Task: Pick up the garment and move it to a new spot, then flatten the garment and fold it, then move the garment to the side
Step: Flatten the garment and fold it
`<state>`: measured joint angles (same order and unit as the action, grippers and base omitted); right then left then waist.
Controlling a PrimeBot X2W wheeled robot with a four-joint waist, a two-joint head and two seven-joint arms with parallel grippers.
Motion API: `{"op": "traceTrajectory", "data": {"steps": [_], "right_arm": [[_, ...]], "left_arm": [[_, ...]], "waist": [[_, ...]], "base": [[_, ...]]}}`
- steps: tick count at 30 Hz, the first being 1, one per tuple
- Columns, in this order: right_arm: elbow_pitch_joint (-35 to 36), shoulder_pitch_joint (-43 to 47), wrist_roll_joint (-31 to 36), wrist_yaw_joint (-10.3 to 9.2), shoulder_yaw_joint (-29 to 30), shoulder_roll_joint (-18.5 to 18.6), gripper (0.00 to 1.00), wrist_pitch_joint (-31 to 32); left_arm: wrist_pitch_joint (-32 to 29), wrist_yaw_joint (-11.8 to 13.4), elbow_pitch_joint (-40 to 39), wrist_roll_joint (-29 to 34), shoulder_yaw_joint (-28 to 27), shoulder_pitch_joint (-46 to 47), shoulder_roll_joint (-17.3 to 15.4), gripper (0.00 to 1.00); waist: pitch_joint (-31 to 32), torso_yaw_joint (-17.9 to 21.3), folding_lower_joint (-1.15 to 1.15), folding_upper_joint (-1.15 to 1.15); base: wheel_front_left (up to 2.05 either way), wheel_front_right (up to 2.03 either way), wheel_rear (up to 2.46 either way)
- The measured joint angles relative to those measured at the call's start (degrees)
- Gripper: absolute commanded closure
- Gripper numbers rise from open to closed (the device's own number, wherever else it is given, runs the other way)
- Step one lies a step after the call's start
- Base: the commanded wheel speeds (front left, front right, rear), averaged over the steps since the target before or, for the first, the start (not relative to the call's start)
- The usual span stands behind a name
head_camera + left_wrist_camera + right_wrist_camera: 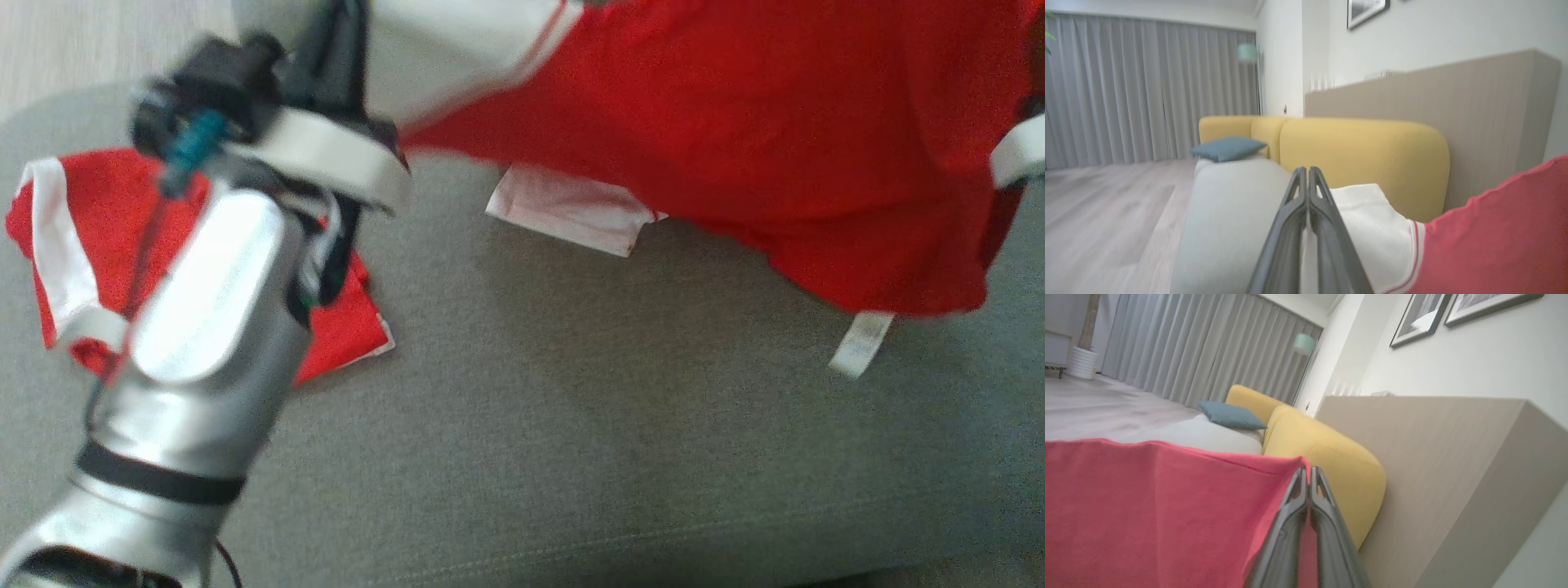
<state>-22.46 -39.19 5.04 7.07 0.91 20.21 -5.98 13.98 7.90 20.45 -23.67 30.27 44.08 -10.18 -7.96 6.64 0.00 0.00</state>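
The garment [735,122] is a red shirt with white sleeves, held up and stretched above the grey seat [571,408]. A white sleeve [571,208] and a white label [860,343] hang from it. My left gripper [1307,175] is shut on the white sleeve part [1372,228], beside the red cloth [1494,237]. In the head view my left gripper [339,57] sits at the upper left, at the garment's left end. My right gripper [1308,473] is shut on the red edge [1147,506] at the garment's right end, and its pale wrist [1019,151] shows at the head view's right border.
A second red and white cloth [65,237] lies crumpled on the seat's left side, under my left forearm [204,327]. A yellow backrest [1363,151] and a blue cushion [1229,148] are ahead. A beige panel [1433,457] stands behind the backrest. Wooden floor [1106,204] lies to the left.
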Motion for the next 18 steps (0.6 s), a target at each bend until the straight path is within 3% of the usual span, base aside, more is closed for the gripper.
{"op": "traceTrajectory", "data": {"steps": [10,18], "right_arm": [[7.5,-2.1,-1.2,0.00,0.3,2.3,1.00,-1.4],[22.2,6.7,-3.1,0.00,4.6,2.8,1.00,5.6]], "left_arm": [[0.2,2.1,-13.1,0.4,-4.7,2.9,-2.9,1.00],[-5.1,5.6,-28.4,0.4,-5.1,-3.4,-6.5,1.00]], "waist": [[7.0,1.9,0.00,0.00],[10.6,1.3,0.00,0.00]], "base": [[0.00,0.00,0.00],[0.00,0.00,0.00]]}}
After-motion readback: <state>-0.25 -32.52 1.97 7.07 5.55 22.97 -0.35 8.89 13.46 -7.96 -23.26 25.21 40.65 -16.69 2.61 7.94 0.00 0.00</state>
